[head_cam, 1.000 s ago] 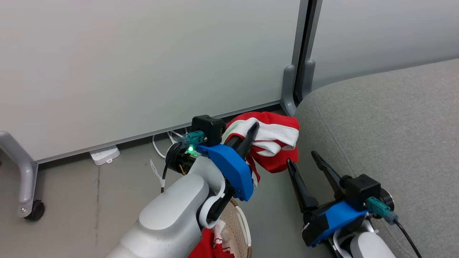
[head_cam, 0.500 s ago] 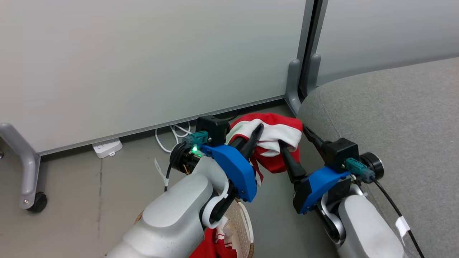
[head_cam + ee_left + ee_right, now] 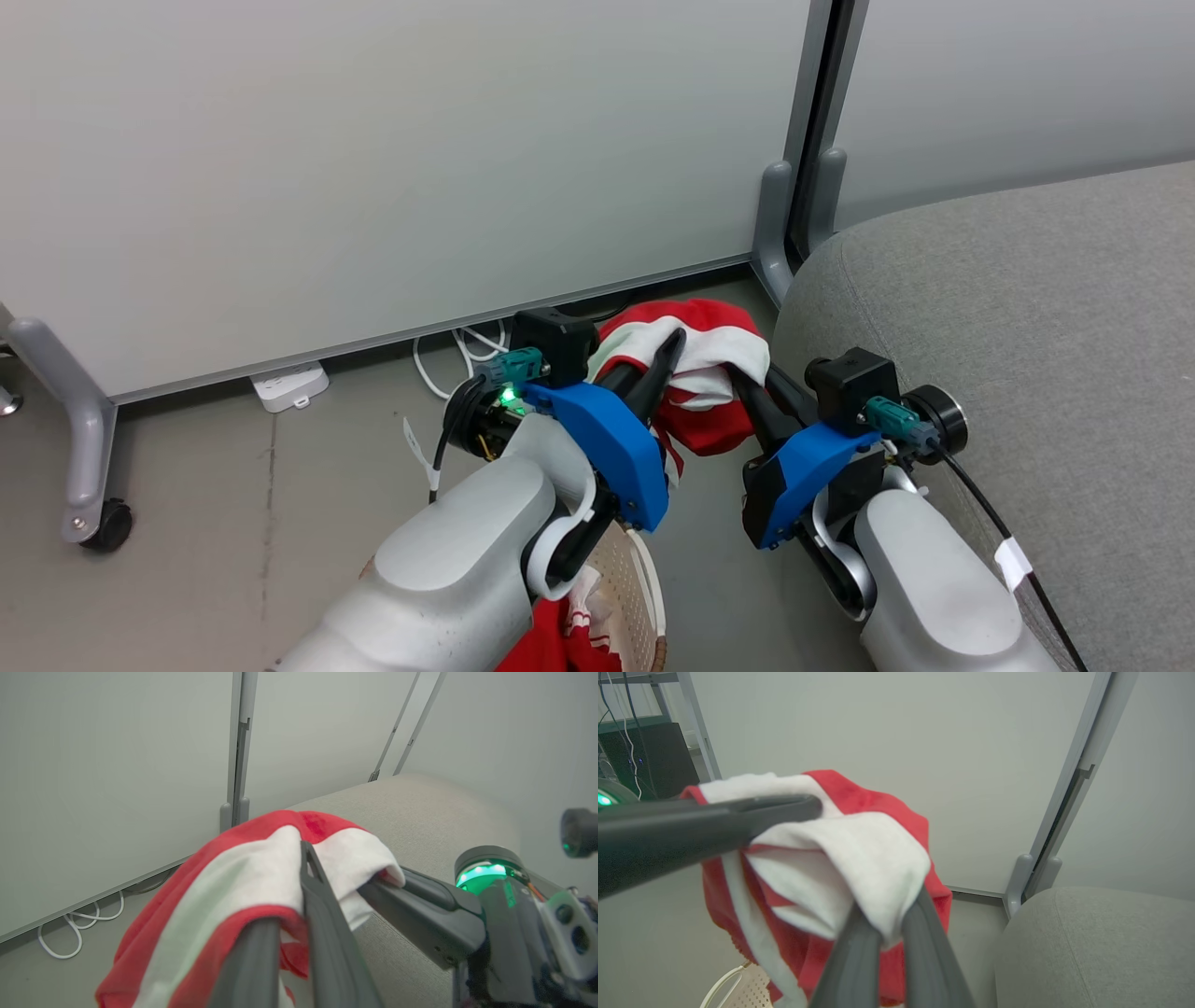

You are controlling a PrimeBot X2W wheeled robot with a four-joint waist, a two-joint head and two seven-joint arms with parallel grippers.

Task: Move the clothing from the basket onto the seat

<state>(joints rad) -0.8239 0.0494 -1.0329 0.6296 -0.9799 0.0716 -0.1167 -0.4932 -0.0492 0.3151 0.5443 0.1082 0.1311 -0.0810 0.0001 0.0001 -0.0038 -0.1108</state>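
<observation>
A red garment with white bands, part of the clothing, hangs in the air between both grippers, just left of the grey seat. My left gripper is shut on its left side, with cloth draped over one finger. My right gripper is shut on the white band at its right edge. In the right wrist view my right gripper pinches the cloth, and a left gripper finger crosses from the left. The basket sits on the floor below my left arm, with another red garment inside.
A pale partition wall stands behind, with a grey metal post and foot beside the seat's corner. A white power strip and looped white cables lie along the wall base. A grey frame leg on a caster stands at the far left.
My right gripper moved left to the hanging garment, then shut on its white band. The left gripper kept its grip. The head camera shifted slightly.
</observation>
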